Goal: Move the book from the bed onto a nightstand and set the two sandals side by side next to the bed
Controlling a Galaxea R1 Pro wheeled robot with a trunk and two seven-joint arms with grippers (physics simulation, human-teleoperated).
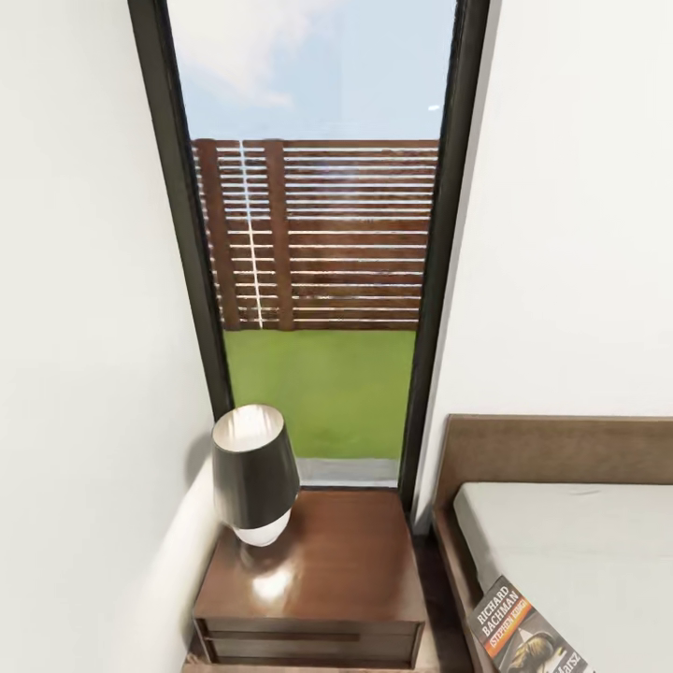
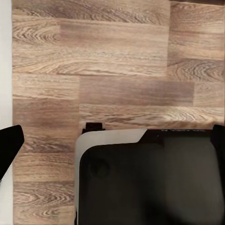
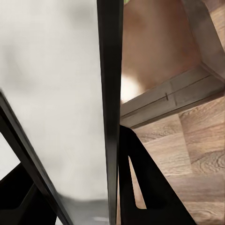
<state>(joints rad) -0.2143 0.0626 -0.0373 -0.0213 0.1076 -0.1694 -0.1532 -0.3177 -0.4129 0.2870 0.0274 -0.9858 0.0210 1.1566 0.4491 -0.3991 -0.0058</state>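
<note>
The book [image 1: 523,628], with a dark cover, white author name and orange band, sits at the near left edge of the bed [image 1: 579,542], overhanging its brown frame. In the right wrist view a thin dark slab, the book [image 3: 110,70] seen edge-on, stands between the fingers of my right gripper [image 3: 70,178], which is shut on it. Beyond it is the glossy brown nightstand [image 3: 159,42]. That nightstand [image 1: 327,570] stands left of the bed under the window. My left gripper [image 2: 115,139] hangs open over the floor, its fingertips [image 2: 10,143] far apart. The sandals are out of view.
A black-shaded lamp [image 1: 252,472] takes up the nightstand's left half. A tall dark-framed window [image 1: 318,243] rises behind it, with white walls on both sides. A narrow strip of wood floor [image 1: 439,598] separates nightstand and bed. My dark base [image 2: 150,183] is below the left gripper.
</note>
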